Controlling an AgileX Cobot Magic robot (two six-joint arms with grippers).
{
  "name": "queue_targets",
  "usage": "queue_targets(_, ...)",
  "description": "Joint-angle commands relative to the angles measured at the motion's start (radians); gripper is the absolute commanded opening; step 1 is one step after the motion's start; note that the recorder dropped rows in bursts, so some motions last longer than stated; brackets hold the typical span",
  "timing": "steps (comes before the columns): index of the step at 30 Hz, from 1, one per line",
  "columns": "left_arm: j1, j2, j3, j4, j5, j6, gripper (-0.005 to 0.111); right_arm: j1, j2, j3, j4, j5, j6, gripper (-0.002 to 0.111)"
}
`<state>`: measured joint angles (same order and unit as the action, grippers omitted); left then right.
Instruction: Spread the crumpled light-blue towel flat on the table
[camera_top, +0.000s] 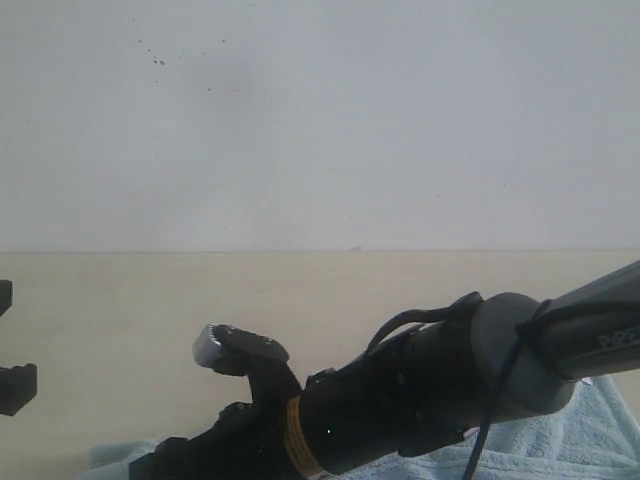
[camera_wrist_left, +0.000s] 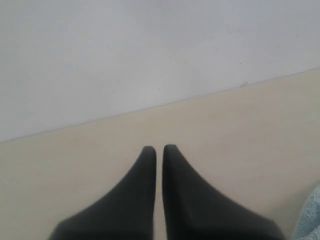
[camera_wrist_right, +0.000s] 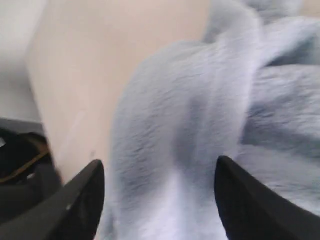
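Facing one crumpled towel (camera_wrist_right: 200, 125), two right fingers (camera_wrist_right: 75, 205) gape (two left fingers (camera_wrist_left: 140, 200) clenched, empty).

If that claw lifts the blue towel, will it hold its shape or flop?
Probably flop: the towel lies in soft folds by the open right gripper, so it should drape. Its fluffy pile likely grips well. Pushed, it would probably bunch up on the table, not slide.

Smooth pale beige table (camera_top: 150, 310) across the full width of the exterior view, from mid-frame down to the bottom edge. Carries a light-blue towel (camera_top: 590, 430) directly on its surface, piled at lower right and thinning to a low strip toward lower left. Seen rumpled in soft fluffy folds beside bare tabletop in the right wrist view
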<state>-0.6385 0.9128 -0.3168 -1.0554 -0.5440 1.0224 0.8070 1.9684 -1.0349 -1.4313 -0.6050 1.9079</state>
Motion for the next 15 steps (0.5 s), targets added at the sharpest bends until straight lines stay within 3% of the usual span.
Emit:
queue_targets(1,0.001,0.002,0.002,-0.001,-0.077,-0.034,0.004,0.001,-0.002,-0.005,0.008,0.151,0.050,0.060)
queue_targets(7,0.001,0.002,0.002,-0.001,-0.227,-0.168,0.004,0.037,-0.002,-0.005,0.057,-0.015,-0.048,0.052)
queue_targets(12,0.001,0.002,0.002,0.001,-0.289,-0.167,0.004,0.105,-0.002,-0.005,0.127,0.002,-0.210,0.033)
queue_targets(15,0.001,0.002,0.002,-0.018,-0.349,-0.155,0.004,0.109,-0.002,-0.005,0.128,0.052,-0.232,0.031)
